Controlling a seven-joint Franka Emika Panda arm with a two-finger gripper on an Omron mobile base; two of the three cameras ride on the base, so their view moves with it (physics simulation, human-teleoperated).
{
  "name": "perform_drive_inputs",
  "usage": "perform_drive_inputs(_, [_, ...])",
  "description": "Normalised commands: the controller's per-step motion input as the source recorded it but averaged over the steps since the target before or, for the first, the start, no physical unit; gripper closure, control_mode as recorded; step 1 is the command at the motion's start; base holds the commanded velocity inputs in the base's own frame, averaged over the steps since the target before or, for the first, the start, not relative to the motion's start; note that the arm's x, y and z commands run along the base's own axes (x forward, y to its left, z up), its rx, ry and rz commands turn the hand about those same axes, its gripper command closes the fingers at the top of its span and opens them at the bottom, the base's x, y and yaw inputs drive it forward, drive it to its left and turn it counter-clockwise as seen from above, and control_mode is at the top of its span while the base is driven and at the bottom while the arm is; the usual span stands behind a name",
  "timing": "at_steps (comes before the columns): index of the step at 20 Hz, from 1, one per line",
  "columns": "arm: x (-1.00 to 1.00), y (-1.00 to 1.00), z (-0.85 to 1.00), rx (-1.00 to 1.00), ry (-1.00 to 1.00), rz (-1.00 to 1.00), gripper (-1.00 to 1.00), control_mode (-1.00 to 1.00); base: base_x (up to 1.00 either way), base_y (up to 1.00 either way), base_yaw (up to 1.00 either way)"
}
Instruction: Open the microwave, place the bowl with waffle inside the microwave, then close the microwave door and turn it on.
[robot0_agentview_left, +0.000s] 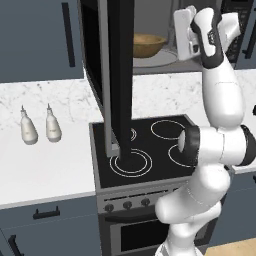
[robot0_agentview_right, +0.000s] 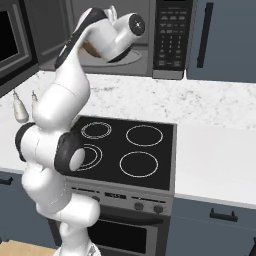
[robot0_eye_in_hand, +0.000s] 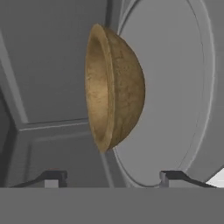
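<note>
the microwave (robot0_agentview_left: 165, 35) sits above the stove (robot0_agentview_left: 145, 150) with its door (robot0_agentview_left: 117, 75) swung wide, edge-on toward the left base camera, so the cavity is free to load. the arm (robot0_agentview_left: 220, 100) reaches up into the opening, likely because the bowl has just gone in and the door is next. the bowl (robot0_agentview_left: 148, 45) rests on the turntable (robot0_eye_in_hand: 175, 87), where it has to be before closing. the gripper (robot0_eye_in_hand: 113, 177) stands apart from the bowl, fingers (robot0_eye_in_hand: 54, 176) spread wide with nothing between them.

the left base view shows the bowl upright in the cavity and the door's reach over the burners. the right base view shows the keypad (robot0_agentview_right: 171, 32), which the left mostly lacks, while the hand hides most of the bowl there. the hand view, rolled sideways, shows the gap to the bowl. i cannot make out the waffle.
</note>
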Motion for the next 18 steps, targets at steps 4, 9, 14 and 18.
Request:
perform_drive_inputs(4, [-1.00,0.09,0.00,-0.03,-0.19,0.02,1.00,-1.00,0.00,0.00,0.00])
perform_drive_inputs(9, [-1.00,0.17,0.00,-0.02,-0.26,0.04,1.00,-1.00,0.00,0.00,0.00])
perform_drive_inputs(14, [-1.00,0.40,0.03,-0.08,-0.10,0.00,1.00,-1.00,0.00,0.00,0.00])
perform_drive_inputs(18, [-1.00,0.41,0.00,-0.07,-0.07,0.00,1.00,-1.00,0.00,0.00,0.00])
